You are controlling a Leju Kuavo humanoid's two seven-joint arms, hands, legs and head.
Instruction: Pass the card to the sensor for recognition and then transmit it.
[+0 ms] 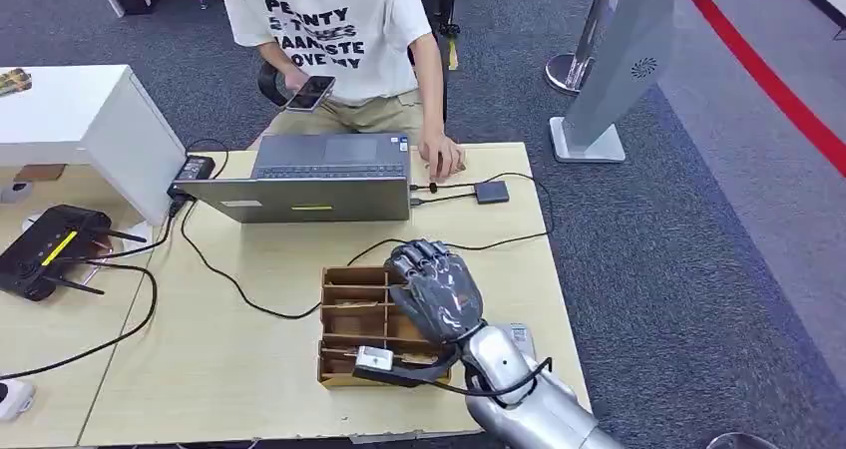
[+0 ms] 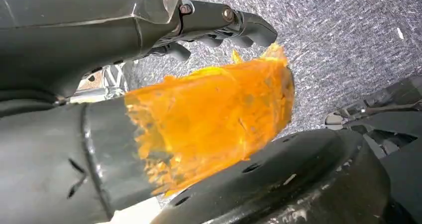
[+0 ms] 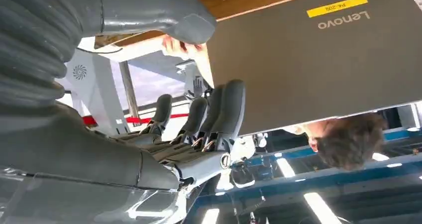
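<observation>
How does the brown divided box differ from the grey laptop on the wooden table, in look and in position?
The box is brown, low, and split into open compartments; the laptop is grey and smooth, standing open with its lid's back toward the robot. The box lies on the robot's side, partly under the right hand; the laptop sits at the far edge, before the person. Both rest on the same table.

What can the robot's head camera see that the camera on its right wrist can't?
Head view alone: the black router, the small dark sensor and the phone in the person's hand. Right wrist view alone: the Lenovo logo on the laptop lid and the right hand's inner side, fingers apart and holding nothing. Both share the right hand, the grey laptop, the person and the grey stand.
</observation>
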